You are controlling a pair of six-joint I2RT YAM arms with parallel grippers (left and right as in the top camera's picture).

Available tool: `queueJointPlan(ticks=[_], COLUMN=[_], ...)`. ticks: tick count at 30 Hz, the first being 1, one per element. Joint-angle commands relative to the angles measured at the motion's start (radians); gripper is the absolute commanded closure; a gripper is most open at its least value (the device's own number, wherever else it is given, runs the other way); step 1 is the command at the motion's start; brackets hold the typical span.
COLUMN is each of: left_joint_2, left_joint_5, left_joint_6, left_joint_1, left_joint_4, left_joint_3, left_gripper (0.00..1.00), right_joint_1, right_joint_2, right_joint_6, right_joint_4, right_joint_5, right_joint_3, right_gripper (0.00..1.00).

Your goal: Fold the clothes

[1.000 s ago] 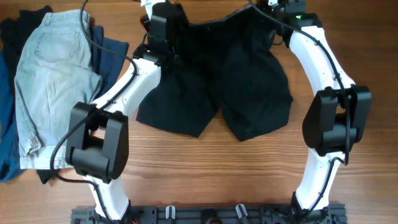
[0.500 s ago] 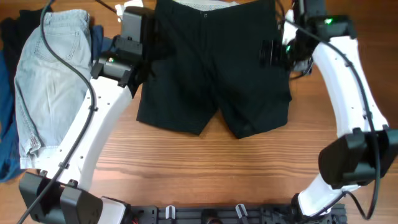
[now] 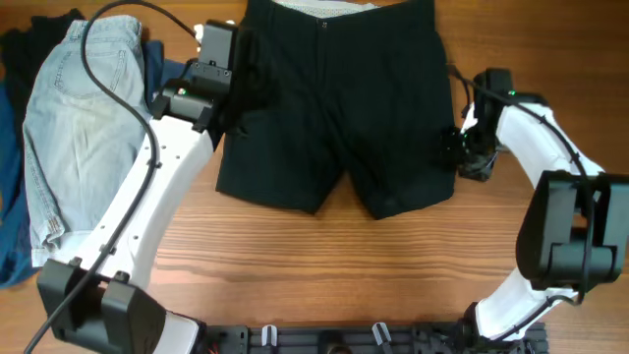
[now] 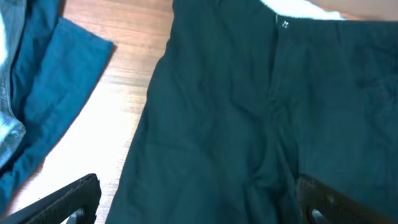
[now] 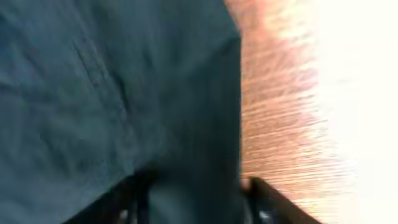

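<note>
Shorts of plain black cloth lie spread flat on the wooden table, from its centre toward 12 o'clock. Their waistband is at 12 and both legs point to 6. The left gripper hangs over the shorts' 10 o'clock side with its fingers spread wide, released and holding nothing. The right gripper sits at the shorts' 4 o'clock edge. Its view is blurred, but its fingers look parted, with the cloth's edge lying loose in the gap. Pale denim shorts lie at the table's 9 o'clock on dark blue garments.
</note>
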Motion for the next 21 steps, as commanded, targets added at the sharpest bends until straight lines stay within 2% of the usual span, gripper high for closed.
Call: queueJointPlan(ticks=[1, 6, 9, 12, 14, 15, 16, 17, 18, 20, 21], left_joint_2=[0.014, 0.016, 0.043, 0.093, 0.134, 0.147, 0.161, 0.164, 0.164, 0.164, 0.164], left_joint_5=[0.009, 0.009, 0.022, 0.059, 0.092, 0.098, 0.098, 0.097, 0.094, 0.094, 0.093], left_joint_6=[0.000, 0.000, 0.000, 0.000, 0.001, 0.001, 0.002, 0.009, 0.009, 0.009, 0.018], left_joint_1=[0.005, 0.004, 0.003, 0.003, 0.003, 0.003, 0.003, 0.004, 0.005, 0.005, 0.005], left_joint_4=[-0.001, 0.000, 0.003, 0.037, 0.083, 0.100, 0.124, 0.145, 0.164, 0.198, 0.204], left_joint_3=[-0.004, -0.004, -0.004, -0.004, -0.004, -0.004, -0.004, -0.004, -0.003, -0.003, -0.003], left_gripper=[0.00, 0.00, 0.00, 0.00, 0.00, 0.00, 0.00, 0.00, 0.00, 0.00, 0.00], right_joint_1=[0.000, -0.148, -0.246, -0.242, -0.241, -0.243, -0.246, -0.249, -0.250, -0.250, -0.249], right_joint_2=[0.004, 0.004, 0.008, 0.021, 0.043, 0.047, 0.045, 0.037, 0.017, -0.015, -0.043], right_joint_6=[0.004, 0.078, 0.060, -0.006, -0.002, -0.001, -0.002, -0.002, -0.006, -0.033, -0.035], right_joint_4=[0.042, 0.193, 0.450, 0.737, 0.911, 0.960, 0.988, 0.951, 0.858, 0.662, 0.506], right_joint_5=[-0.022, -0.004, -0.024, -0.021, 0.021, 0.035, 0.050, 0.038, 0.016, -0.016, -0.054], right_joint_3=[-0.046, -0.046, -0.046, -0.046, -0.045, -0.045, -0.035, -0.008, 0.042, 0.147, 0.220], right_gripper=[0.96, 0.96, 0.96, 0.96, 0.96, 0.90, 0.60, 0.10, 0.00, 0.00, 0.00])
